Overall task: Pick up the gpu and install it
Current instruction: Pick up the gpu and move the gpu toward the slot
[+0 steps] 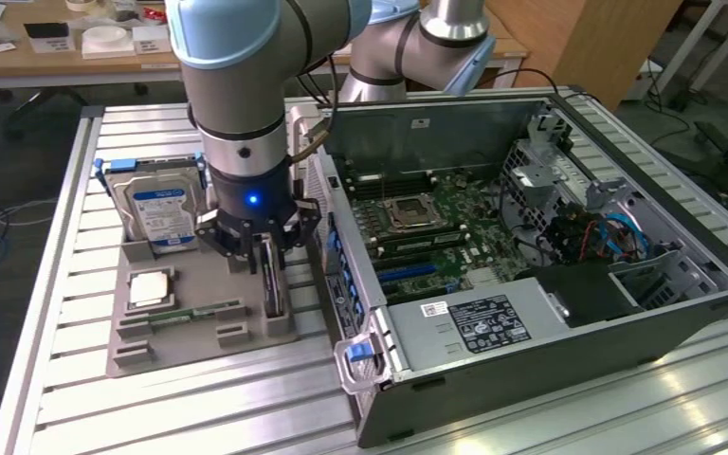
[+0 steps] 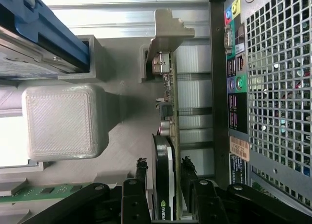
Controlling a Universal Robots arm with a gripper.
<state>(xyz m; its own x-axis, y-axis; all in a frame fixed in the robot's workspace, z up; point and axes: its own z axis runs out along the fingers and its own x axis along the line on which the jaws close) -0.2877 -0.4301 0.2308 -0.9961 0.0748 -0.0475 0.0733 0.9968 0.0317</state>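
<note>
The gpu (image 1: 273,289) stands on edge in a slot of the grey holder (image 1: 193,341), next to the open computer case (image 1: 567,327). My gripper (image 1: 266,258) is lowered straight over it. In the wrist view the gpu (image 2: 168,121) shows its green board edge, black cooler and silver end bracket (image 2: 168,31). The gripper (image 2: 164,166) is open, and its black fingertips (image 2: 142,164) straddle the card's cooler end with a thin gap on at least one side.
A hard drive (image 1: 162,210) with a blue-white label stands upright at the holder's back. A silver processor (image 1: 149,287) and a green memory stick (image 1: 200,312) lie in the holder. The case's motherboard (image 1: 421,232) is exposed. The case's rear panel (image 2: 253,87) runs close alongside the card.
</note>
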